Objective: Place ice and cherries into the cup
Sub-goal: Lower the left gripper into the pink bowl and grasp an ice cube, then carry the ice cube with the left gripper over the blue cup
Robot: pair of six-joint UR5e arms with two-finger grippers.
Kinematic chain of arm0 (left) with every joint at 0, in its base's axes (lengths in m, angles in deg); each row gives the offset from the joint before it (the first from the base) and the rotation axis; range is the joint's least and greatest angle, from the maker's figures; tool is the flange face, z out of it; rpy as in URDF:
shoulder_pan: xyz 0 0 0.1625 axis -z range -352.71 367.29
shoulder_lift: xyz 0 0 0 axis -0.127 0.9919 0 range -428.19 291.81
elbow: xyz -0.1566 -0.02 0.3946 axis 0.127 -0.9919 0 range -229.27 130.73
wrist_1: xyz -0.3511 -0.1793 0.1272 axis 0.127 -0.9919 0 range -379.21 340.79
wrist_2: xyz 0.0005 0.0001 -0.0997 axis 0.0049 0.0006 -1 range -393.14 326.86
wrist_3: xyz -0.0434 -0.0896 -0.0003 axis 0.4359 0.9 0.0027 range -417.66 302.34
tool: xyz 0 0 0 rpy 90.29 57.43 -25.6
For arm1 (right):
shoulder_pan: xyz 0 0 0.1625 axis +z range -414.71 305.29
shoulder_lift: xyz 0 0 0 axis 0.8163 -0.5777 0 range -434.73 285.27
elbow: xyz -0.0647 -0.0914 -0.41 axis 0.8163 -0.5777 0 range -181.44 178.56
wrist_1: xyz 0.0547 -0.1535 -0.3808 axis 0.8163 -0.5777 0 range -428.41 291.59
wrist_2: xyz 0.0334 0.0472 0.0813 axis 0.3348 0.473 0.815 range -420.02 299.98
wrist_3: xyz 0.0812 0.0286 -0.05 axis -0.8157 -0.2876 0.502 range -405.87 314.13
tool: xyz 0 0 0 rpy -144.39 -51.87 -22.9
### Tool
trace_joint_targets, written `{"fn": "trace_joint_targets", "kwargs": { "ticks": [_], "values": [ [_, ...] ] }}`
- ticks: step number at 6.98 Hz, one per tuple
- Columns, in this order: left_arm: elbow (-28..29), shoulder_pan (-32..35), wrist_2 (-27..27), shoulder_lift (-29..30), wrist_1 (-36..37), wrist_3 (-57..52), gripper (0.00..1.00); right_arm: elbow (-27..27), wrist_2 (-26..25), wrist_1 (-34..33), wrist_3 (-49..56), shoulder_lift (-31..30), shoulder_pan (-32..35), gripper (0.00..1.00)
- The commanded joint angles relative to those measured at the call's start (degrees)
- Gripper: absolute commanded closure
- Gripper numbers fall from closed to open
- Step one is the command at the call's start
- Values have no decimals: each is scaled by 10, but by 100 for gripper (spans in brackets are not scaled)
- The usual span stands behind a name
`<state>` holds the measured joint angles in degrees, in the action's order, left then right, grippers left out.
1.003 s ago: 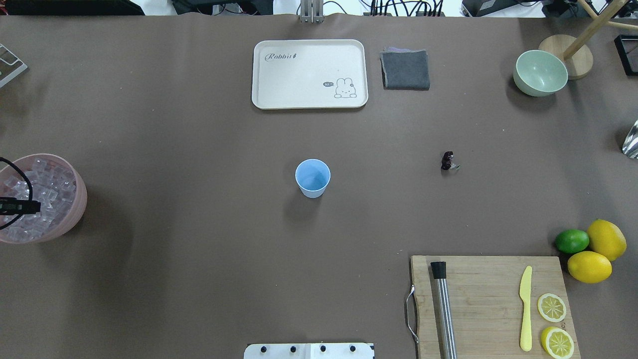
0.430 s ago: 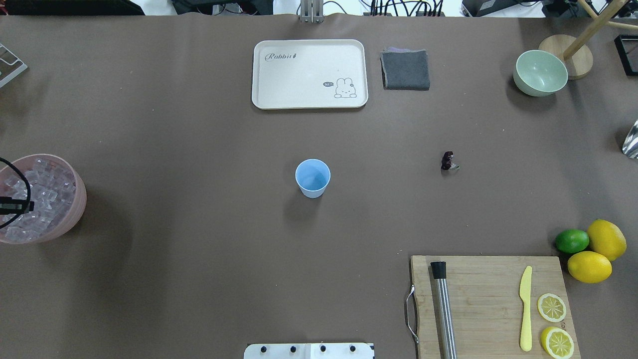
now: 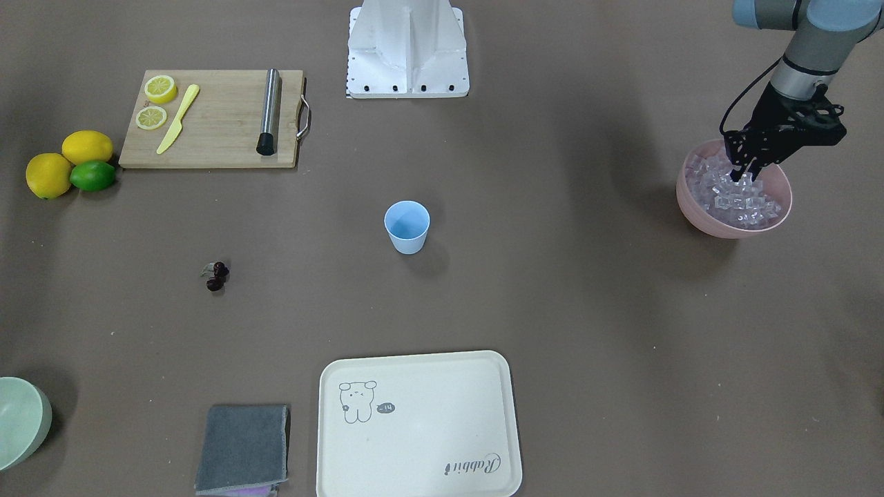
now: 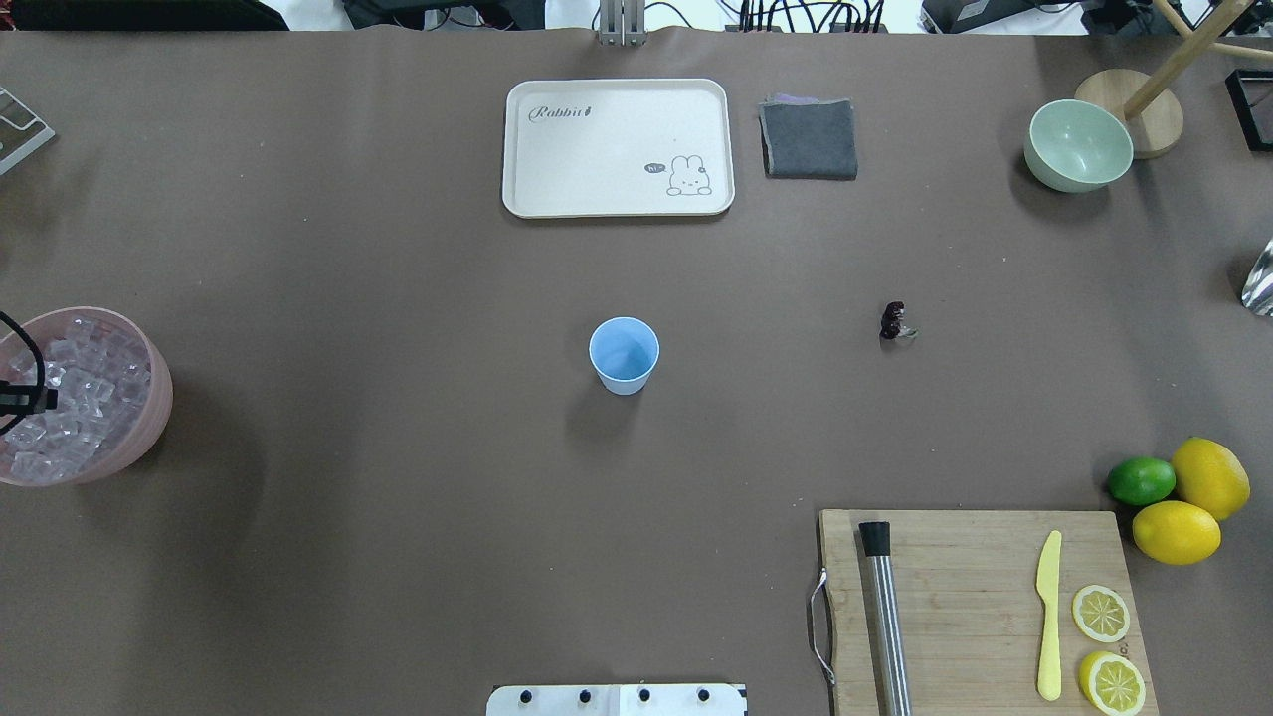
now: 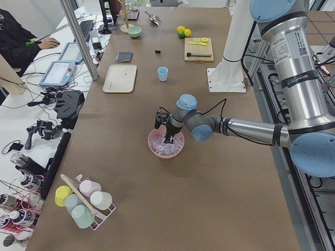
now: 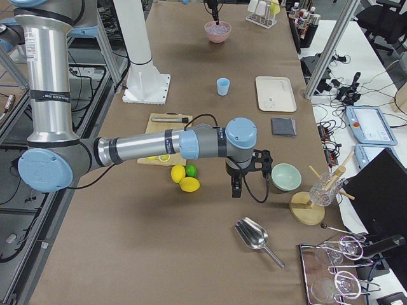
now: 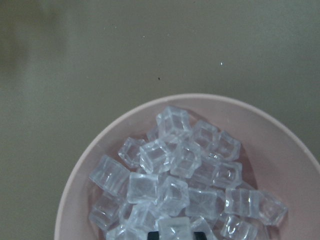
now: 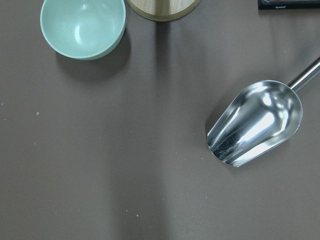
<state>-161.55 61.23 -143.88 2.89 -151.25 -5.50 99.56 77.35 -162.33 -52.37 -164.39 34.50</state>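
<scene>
Nothing was in the cup (image 3: 407, 226) yet: it stood empty mid-table, and the cherries (image 3: 217, 276) lay on the brown table cover well apart from it. All the ice (image 3: 742, 200) I could see sat heaped in the pink bowl (image 3: 732, 226) at the left arm's end. My left gripper (image 3: 744, 174) hung tips-down in that heap, its fingers drawn near together among the cubes. Whether they pinched one, I could not tell. My right gripper (image 6: 236, 189) hovered far off near the pale green bowl (image 6: 286, 176) and a metal scoop (image 6: 253, 235), and the one side view did not let me judge its opening.
</scene>
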Motion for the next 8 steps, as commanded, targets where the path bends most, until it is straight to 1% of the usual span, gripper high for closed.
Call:
{"fn": "trace_joint_targets", "kwargs": {
  "ticks": [1,2,3,4,5,6,7,8],
  "values": [
    [-4,47,-24,37,-1,-19,100,0,0,0,0,4,0,0],
    [-4,46,-22,94,3,10,100,2,0,0,1,3,0,0],
    [10,28,-22,160,14,48,100,1,0,0,1,3,0,0],
    [11,-1,-21,227,57,58,100,1,-1,0,1,3,0,0],
    [26,-37,-20,338,120,82,100,2,-1,1,2,3,0,0],
    [33,-86,-13,448,209,139,100,2,-1,1,2,4,-3,0],
    [40,-142,52,516,264,153,100,2,0,1,1,3,-3,0],
    [72,-205,113,552,265,154,100,1,0,0,2,3,-3,0]
  ]
}}
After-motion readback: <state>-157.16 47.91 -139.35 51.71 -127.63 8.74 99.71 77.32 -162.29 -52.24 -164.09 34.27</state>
